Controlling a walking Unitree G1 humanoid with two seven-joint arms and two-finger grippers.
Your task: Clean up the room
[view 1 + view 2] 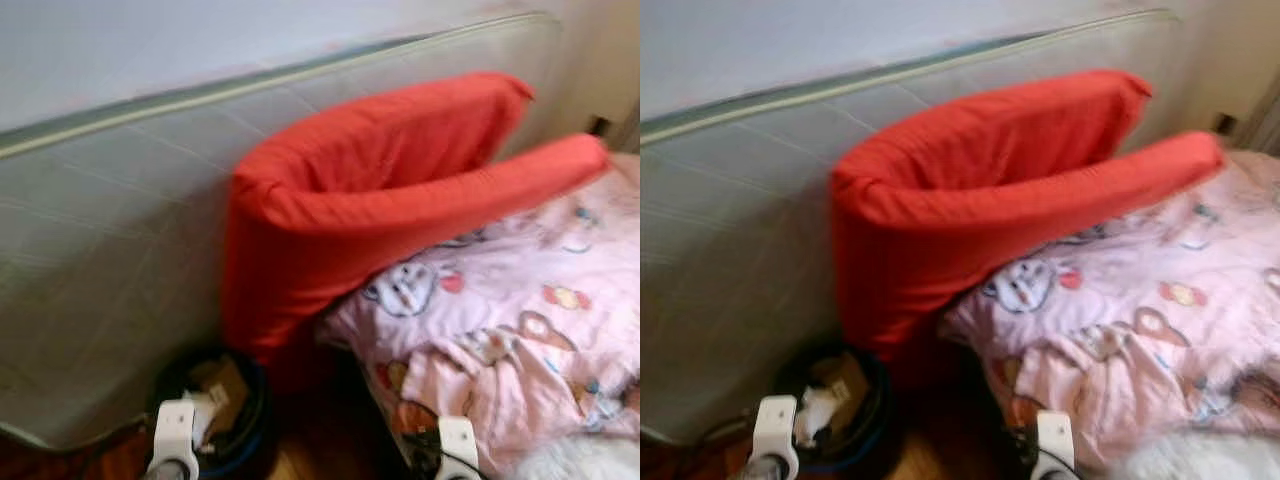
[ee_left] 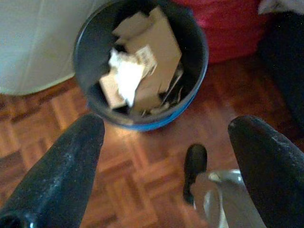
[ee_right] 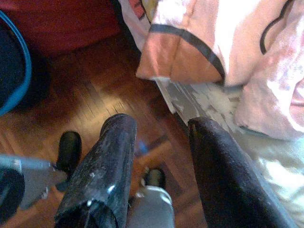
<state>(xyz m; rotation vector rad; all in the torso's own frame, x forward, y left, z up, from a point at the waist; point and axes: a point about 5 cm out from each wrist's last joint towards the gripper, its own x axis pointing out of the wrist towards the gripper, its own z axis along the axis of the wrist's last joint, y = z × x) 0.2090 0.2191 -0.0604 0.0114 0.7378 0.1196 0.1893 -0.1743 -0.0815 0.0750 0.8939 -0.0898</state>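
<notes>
A dark round bin (image 1: 215, 405) with a blue band stands on the parquet floor by the foot of a big red cushion (image 1: 370, 190). It holds cardboard pieces (image 2: 156, 52) and crumpled white paper (image 2: 126, 76). My left gripper (image 2: 166, 128) hangs open above the floor just short of the bin (image 2: 142, 61), with nothing between its fingers. My right gripper (image 3: 161, 124) is open and empty too, low beside the bed edge, in front of a hanging pink blanket (image 3: 213, 42). Both wrists (image 1: 175, 432) show at the bottom of the head views.
A grey mattress (image 1: 110, 250) leans upright against the wall on the left. The red cushion is folded over the bed's end, and the pink cartoon-print blanket (image 1: 520, 330) lies rumpled on the bed to the right. Parquet floor (image 2: 142, 166) lies under my grippers.
</notes>
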